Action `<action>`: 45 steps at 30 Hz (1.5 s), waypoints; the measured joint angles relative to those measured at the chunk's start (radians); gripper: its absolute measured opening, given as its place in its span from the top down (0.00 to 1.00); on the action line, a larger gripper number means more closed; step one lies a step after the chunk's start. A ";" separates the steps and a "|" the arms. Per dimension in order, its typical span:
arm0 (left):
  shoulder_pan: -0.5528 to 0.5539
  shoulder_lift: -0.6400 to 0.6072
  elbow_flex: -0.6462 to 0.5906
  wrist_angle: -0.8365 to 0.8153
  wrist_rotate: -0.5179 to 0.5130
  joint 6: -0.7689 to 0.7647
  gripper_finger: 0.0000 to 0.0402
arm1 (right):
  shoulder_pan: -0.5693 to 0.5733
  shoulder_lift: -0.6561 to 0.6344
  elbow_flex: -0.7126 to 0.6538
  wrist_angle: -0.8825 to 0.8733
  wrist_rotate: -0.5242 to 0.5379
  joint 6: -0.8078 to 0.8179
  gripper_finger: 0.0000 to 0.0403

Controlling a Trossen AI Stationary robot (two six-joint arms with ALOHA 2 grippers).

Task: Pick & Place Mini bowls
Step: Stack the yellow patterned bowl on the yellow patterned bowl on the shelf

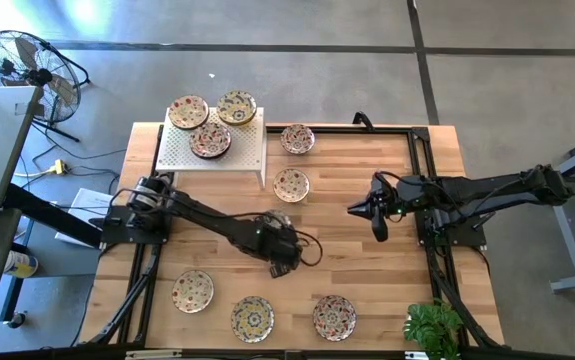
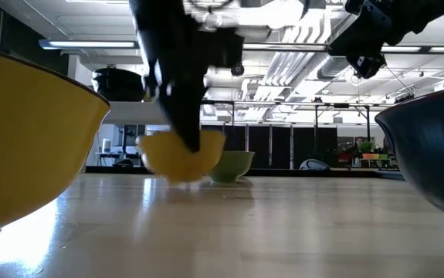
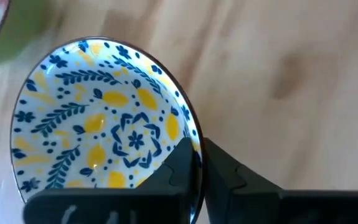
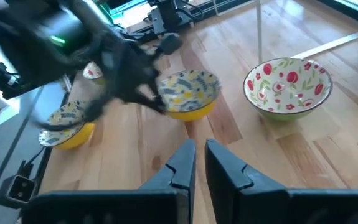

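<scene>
- Right now your left gripper sits mid-table, its fingers clamped across the rim of a yellow mini bowl with a blue-and-yellow leaf pattern.
- Being round, that bowl has no long axis. In the low view it hangs from the gripper a little above the wooden table, mouth up and slightly tilted.
- Only the left wrist view shows you the grip itself: one finger inside the bowl, the other outside, the rim between them.
- The right wrist view shows you the bowl from the side, beside a green-sided bowl with red flowers that stands upright on the table.
- Your right gripper hovers over the table's right half, well apart from any bowl, its two fingers nearly together with nothing between them.
- From above you also see three bowls on the white perforated stand, one just beside it, one mid-table, and three in a row along the near edge.
</scene>
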 joint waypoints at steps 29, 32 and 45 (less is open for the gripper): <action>0.211 -0.164 0.829 -0.706 -0.208 0.347 0.99 | -0.001 0.000 0.000 0.051 0.103 0.001 0.94; 0.321 -0.171 0.862 -0.723 -0.179 0.347 0.99 | 0.000 0.000 0.000 0.051 0.102 0.007 0.94; 0.722 -0.169 0.848 -0.704 -0.049 0.477 0.99 | 0.000 0.003 0.000 0.065 0.158 0.031 0.94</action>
